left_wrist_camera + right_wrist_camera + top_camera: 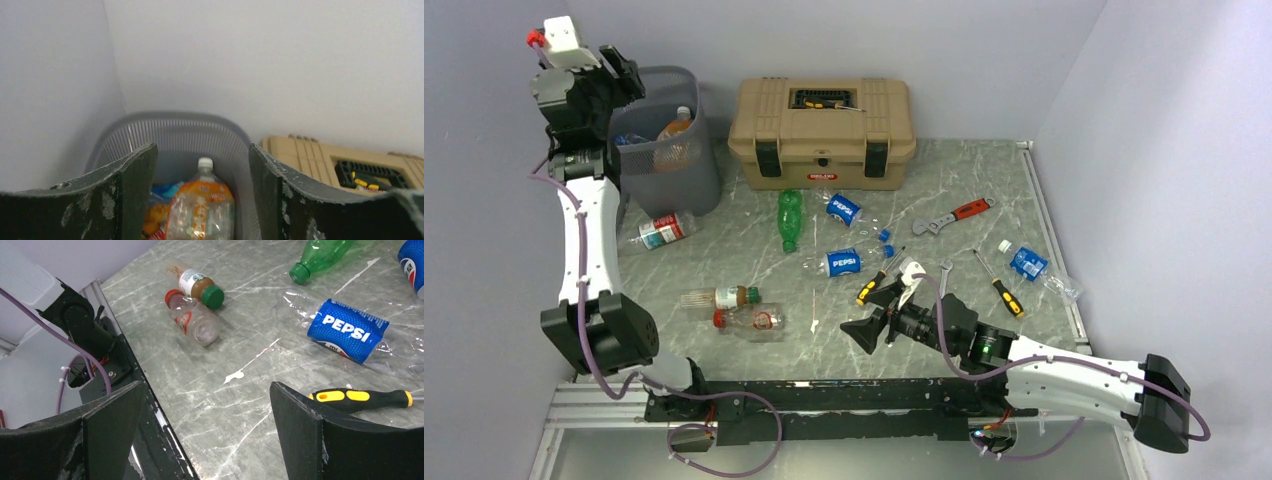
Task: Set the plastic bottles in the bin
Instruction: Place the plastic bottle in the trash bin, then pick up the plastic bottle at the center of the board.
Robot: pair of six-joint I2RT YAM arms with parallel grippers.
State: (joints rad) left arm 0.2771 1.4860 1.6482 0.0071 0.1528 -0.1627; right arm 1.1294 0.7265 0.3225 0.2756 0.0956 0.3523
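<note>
The grey mesh bin (669, 150) stands at the back left and holds an orange-labelled bottle (202, 210) with other bottles beside it. My left gripper (624, 75) is open and empty, high above the bin's left rim (170, 117). On the table lie a green bottle (790, 218), two Pepsi bottles (844, 209) (842, 262), a red-white labelled bottle (664, 230), a green-capped bottle (197, 284), a red-capped bottle (192, 317) and a blue-labelled bottle (1030, 262). My right gripper (864, 335) is open and empty, low near the front edge, pointing left.
A tan toolbox (821, 130) stands at the back centre. A red-handled wrench (954, 217) and two yellow-black screwdrivers (999, 285) (360, 399) lie right of centre. The blue caps (884, 237) mid-table are on the Pepsi bottles. Walls close the back and both sides.
</note>
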